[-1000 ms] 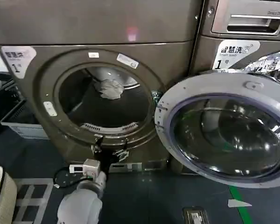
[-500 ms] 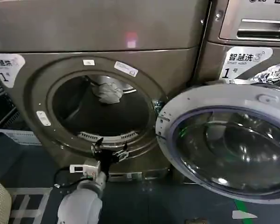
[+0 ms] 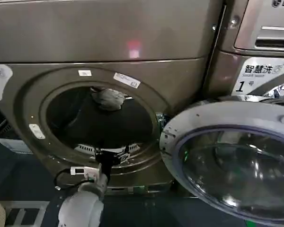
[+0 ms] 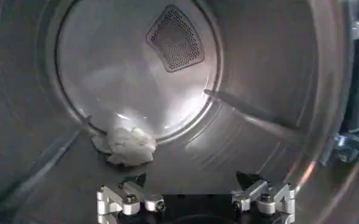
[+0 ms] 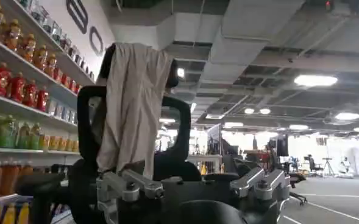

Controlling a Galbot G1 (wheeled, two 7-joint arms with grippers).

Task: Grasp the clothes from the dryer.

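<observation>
Now, by part:
Dryer: the dryer is a large bronze-grey front-loader filling most of the head view, with its round porthole uncovered.
Door: the silver-rimmed glass door is swung fully out to the robot's right, its glass facing the camera.
Neighbour: a second machine with an LG logo and a white sticker marked 1 stands just beside the dryer on the right.
Clothes: the clothes are a small pale wad deep inside the drum; in the left wrist view the clothes lie on the drum wall where it meets the shiny back plate, touching one of the raised drum ribs.
Back plate: a perforated vent sits in the plate, well apart from the wad.
Left gripper: the left gripper is at the lower lip of the porthole, pointing into the drum; in its own wrist view the left gripper has its fingers spread wide and holding nothing, short of the wad.
Right gripper: the right gripper faces a room with drink shelves and a chair draped with a beige cloth; its fingers are spread apart and hold nothing.
</observation>
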